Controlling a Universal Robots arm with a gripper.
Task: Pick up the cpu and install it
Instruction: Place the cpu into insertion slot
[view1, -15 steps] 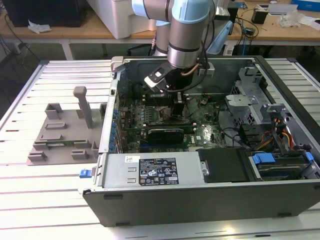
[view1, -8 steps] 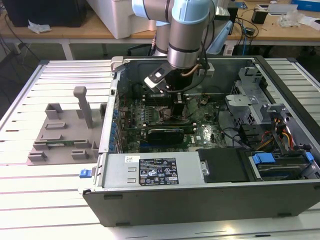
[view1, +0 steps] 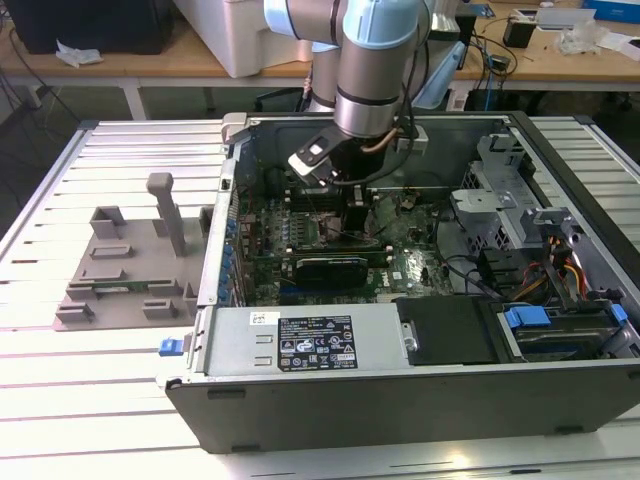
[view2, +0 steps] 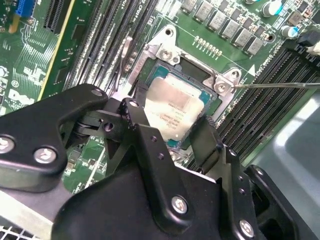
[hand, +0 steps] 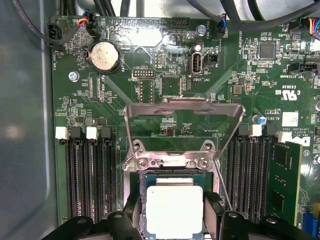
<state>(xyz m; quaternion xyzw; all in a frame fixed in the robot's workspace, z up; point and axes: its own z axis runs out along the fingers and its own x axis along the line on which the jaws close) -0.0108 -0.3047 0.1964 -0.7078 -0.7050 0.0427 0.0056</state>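
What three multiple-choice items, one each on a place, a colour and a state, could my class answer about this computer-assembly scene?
1. Where is the cpu? A on the grey tray; B at the socket on the motherboard; C on the power supply.
2. What colour is the cpu's top? A black; B blue; C silvery-white.
3. How does the socket's metal load plate stand? A swung open; B shut over the cpu; C lying outside the case.
Answers: 1 B, both wrist views show it within the socket's frame; 2 C, its lid is pale metal; 3 A, the plate stands raised clear of the cpu.
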